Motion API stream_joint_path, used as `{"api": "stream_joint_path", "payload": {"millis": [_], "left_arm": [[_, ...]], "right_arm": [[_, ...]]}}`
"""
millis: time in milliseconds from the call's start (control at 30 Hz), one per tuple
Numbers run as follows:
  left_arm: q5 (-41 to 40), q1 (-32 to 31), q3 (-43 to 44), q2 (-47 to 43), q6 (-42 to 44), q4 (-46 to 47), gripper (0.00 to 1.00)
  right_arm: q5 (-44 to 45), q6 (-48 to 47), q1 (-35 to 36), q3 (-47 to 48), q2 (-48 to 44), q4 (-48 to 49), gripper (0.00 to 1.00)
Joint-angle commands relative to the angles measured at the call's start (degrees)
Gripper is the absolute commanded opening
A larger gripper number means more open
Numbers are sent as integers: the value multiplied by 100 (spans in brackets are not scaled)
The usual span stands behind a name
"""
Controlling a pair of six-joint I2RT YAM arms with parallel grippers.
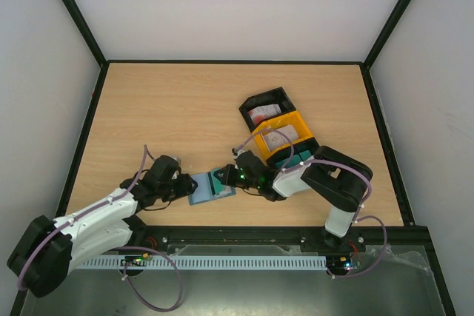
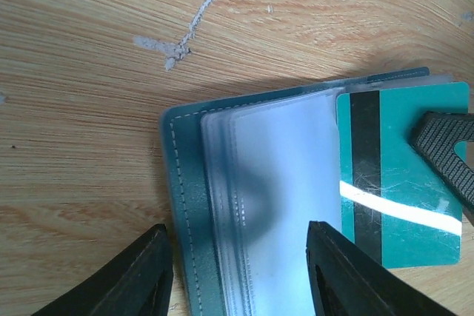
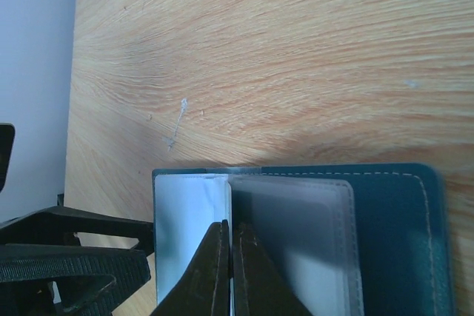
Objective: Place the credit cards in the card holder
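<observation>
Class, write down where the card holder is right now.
In the overhead view the card holder lies open on the table, near the front edge left of centre, between the left pincer and the right pincer, which pinches a card over it.

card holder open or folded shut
Open: the card holder lies spread on the table, clear sleeves exposed, a credit card at their edge.
</observation>
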Motion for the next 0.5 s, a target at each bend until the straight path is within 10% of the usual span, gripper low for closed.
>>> {"api": "stream_joint_path", "payload": {"millis": [0,467], "left_arm": [[87,39,-155,120,41,-65,51],[126,34,-202,334,112,137,39]], "right_arm": [[9,113,49,-53,183,323,2],[-69,472,58,-213,325,694,2]]}}
